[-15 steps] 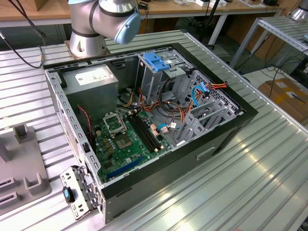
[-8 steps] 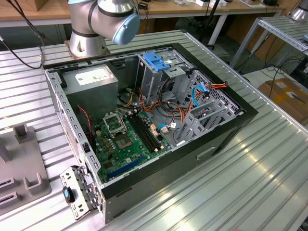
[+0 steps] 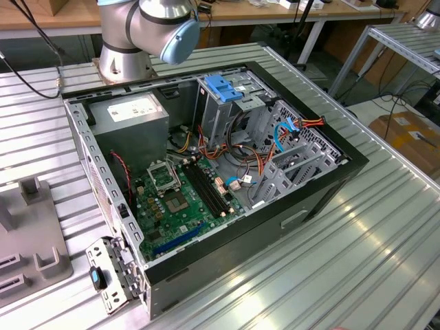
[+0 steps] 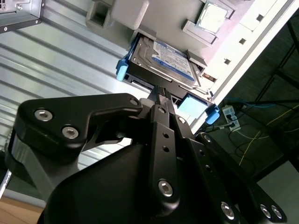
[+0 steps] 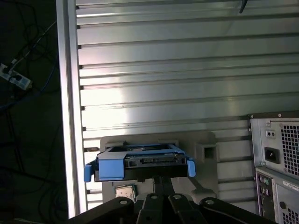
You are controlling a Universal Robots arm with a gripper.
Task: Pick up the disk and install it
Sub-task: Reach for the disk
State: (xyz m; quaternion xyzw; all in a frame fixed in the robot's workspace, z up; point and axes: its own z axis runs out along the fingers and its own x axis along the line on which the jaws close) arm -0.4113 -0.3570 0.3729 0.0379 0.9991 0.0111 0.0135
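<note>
I am holding my tool (image 4: 160,92) closed, tips at the near edge of the disk (image 4: 163,58), which they hold up in a blue-tabbed carrier (image 4: 122,70). I judge the pick-up is made and calls for staying closed.

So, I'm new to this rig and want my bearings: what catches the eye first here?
The open computer case lying on the slatted metal table, green motherboard exposed, dominates the exterior view. In the second wrist view the black claw holds the disk in its blue-cornered carrier.
</note>
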